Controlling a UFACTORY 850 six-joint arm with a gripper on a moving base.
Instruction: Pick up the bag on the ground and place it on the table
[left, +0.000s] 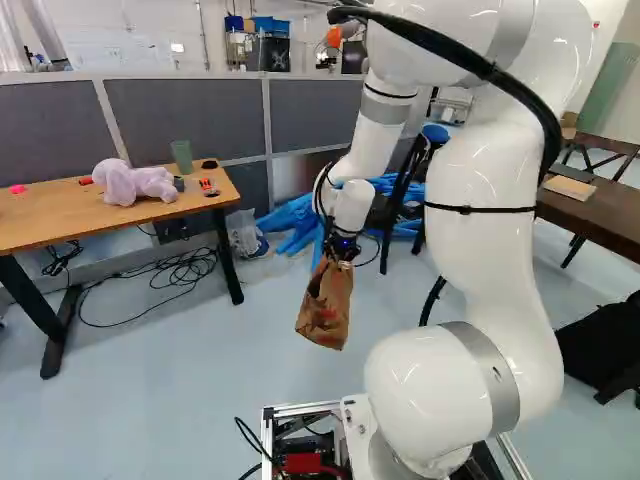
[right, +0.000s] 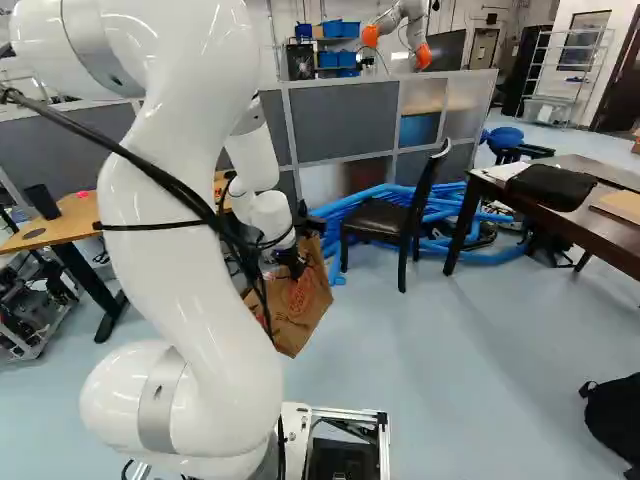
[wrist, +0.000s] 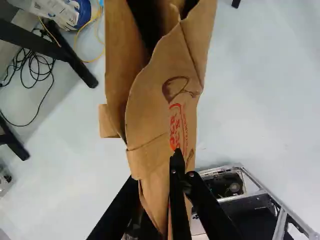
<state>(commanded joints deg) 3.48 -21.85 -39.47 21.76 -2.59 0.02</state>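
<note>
The bag (left: 324, 312) is hanging above the floor (left: 190, 385), well apart from the wooden desk (left: 60, 226), and you're pinching its paper in the tool (left: 338, 262), fingers nearly together. Pickup's looking done; carry, set-down and release are remaining. Brown paper's creasing into flat folds, while the flat desk is carrying a soft, rounded plush toy (left: 130, 184).
</note>
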